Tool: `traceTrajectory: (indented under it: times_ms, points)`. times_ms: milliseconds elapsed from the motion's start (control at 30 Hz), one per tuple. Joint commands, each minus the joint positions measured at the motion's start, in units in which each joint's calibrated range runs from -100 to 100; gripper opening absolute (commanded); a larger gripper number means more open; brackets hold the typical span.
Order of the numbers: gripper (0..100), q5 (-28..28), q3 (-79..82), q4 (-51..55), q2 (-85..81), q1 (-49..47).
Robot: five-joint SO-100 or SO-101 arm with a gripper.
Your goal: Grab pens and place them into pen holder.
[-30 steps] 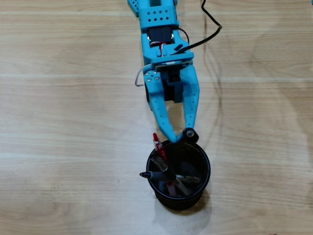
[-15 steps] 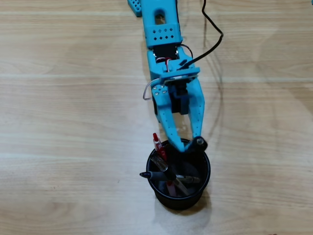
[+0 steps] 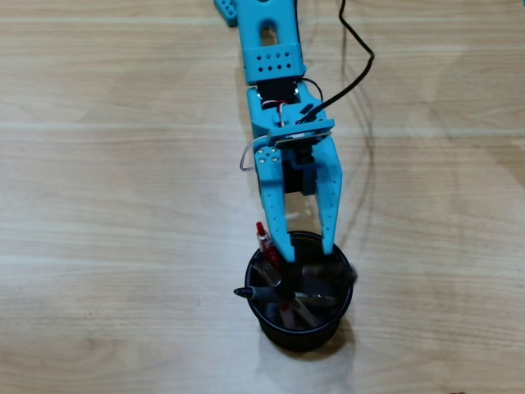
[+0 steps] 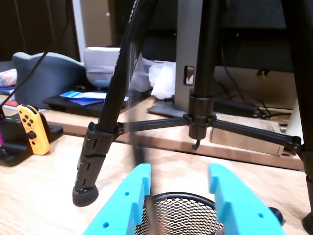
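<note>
The black mesh pen holder (image 3: 345,302) stands at the bottom centre of the overhead view, and its rim (image 4: 177,197) shows low in the wrist view. A red and clear pen (image 3: 263,243) leans out over its near-left rim. A black-tipped pen (image 3: 244,292) pokes out on the left, and more pens lie inside. My blue gripper (image 3: 306,249) hangs open over the holder's top rim, with one finger on each side of a gap. A blurred black pen (image 3: 325,272) sits loose just below the finger on the right in the overhead view, over the holder's mouth. The gripper (image 4: 178,182) holds nothing.
Black tripod legs (image 4: 98,147) and a centre column (image 4: 200,112) stand on the table just beyond the holder. An orange game controller (image 4: 30,128) sits far left. A black cable (image 3: 354,61) runs beside the arm.
The gripper moved down the overhead view onto the holder's rim and its jaws spread. The black pen it held between the fingertips has come free and blurs over the holder.
</note>
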Motion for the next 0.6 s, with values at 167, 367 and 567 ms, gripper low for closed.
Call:
traceTrajectory:
  times_ms: [167, 367, 567]
  points:
    - [16, 0.3, -0.8, -1.2, -1.6, -0.3]
    - [6, 1.2, 0.4, -0.3, -4.9, -0.4]
    - [3, 4.8, 8.5, -0.3, -14.2, -0.3]
